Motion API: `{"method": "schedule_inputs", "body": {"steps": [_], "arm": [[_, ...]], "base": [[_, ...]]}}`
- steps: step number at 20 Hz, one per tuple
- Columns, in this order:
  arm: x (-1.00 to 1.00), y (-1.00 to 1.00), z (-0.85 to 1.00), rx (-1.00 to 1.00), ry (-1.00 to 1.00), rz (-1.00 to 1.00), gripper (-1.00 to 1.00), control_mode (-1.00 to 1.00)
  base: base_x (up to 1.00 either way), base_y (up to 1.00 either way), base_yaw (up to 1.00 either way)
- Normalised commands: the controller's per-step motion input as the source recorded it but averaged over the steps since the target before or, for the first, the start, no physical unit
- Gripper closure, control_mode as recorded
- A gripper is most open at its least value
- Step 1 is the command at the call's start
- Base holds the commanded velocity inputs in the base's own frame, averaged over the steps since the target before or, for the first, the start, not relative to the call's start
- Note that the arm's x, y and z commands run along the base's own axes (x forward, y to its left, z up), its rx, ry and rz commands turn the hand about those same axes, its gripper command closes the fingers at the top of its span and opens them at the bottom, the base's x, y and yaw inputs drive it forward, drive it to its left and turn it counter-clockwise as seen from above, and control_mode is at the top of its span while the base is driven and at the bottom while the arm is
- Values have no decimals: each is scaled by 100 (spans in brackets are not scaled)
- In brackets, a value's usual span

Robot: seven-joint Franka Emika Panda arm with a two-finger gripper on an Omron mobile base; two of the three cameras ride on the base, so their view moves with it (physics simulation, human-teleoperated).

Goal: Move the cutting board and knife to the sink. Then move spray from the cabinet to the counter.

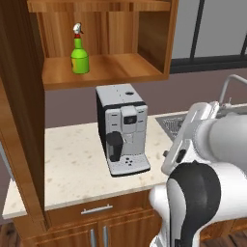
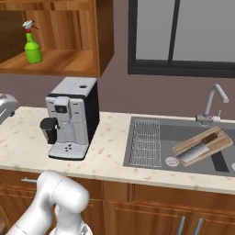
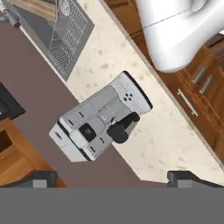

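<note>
Since the cutting board already lies tilted in the sink with the knife on top of it, to the right of the coffee machine, the first half of the job looks finished and the fetching of the spray is the step in hand. The green bottle stands upright on the shelf of the open cabinet, above and a little to the left of the coffee machine. The pincer hangs in front of the coffee machine with its tips spread wide and nothing between them. Next the arm would probably need to rise to the shelf and straddle the bottle before closing, then lower it onto the worktop beside the coffee machine. The bottle's yellowish label is too small to read, and no brand is legible on the coffee machine.
</note>
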Motion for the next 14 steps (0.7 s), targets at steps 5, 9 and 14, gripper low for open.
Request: {"method": "schedule_inputs", "body": {"steps": [5,9,14], "arm": [[-27,38,58,32,-15,-53,-100,-100],[-5,0,52,49,-8,-42,-100,-100],[0,0,28,59,-6,-28,-100,-100]], "base": [[0,0,0],[0,0,0],[0,0,0]]}}
